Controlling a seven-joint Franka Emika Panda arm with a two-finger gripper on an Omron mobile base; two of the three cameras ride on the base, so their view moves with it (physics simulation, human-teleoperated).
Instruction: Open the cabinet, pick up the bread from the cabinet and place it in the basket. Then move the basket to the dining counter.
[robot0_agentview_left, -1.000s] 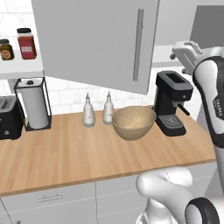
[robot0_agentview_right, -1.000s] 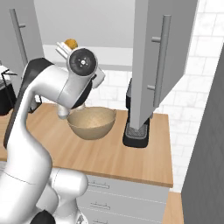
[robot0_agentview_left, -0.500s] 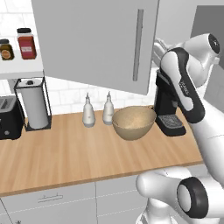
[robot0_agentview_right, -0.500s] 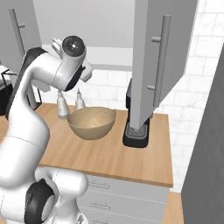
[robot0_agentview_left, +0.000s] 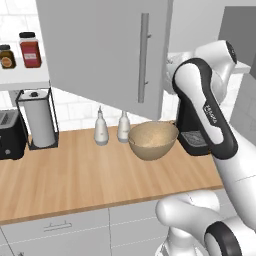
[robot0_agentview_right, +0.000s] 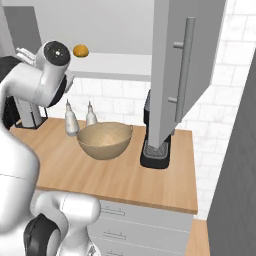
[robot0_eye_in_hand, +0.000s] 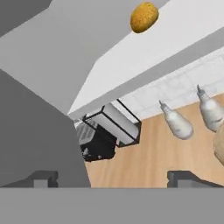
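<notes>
Although the cabinet (robot0_agentview_right: 190, 75) stands open, its swung-out door hides the inside from the left base view, where the door (robot0_agentview_left: 107, 50) covers the shelf and the robot's hand alike. In the right base view the door is seen nearly edge-on and its top is cut off by the frame; the arm's wrist lies just left of the cabinet shelf (robot0_agentview_right: 117, 65), and the fingers themselves cannot be made out there. In the hand view the gripper (robot0_eye_in_hand: 116, 177) appears as two dark finger tips (robot0_eye_in_hand: 41, 177) set wide apart at the bottom, with nothing between them: the jaws are released and empty. The bread (robot0_agentview_right: 80, 50) sits on the cabinet shelf near its left end, above the worktop; in the hand view the bread (robot0_eye_in_hand: 144, 17) lies well apart from the finger tips, near the top of the picture, untouched. The basket (robot0_agentview_left: 153, 139) rests on the worktop (robot0_agentview_left: 75, 175) below the cabinet, just beside two white bottles (robot0_agentview_left: 101, 131) and the black coffee machine (robot0_agentview_right: 155, 145), whose upper part is hidden behind the door. In the hand view the basket is cut off at the right edge. A paper-towel holder (robot0_agentview_left: 36, 117) and a toaster (robot0_agentview_left: 10, 134), the latter cropped, stand left of the cabinet.
</notes>
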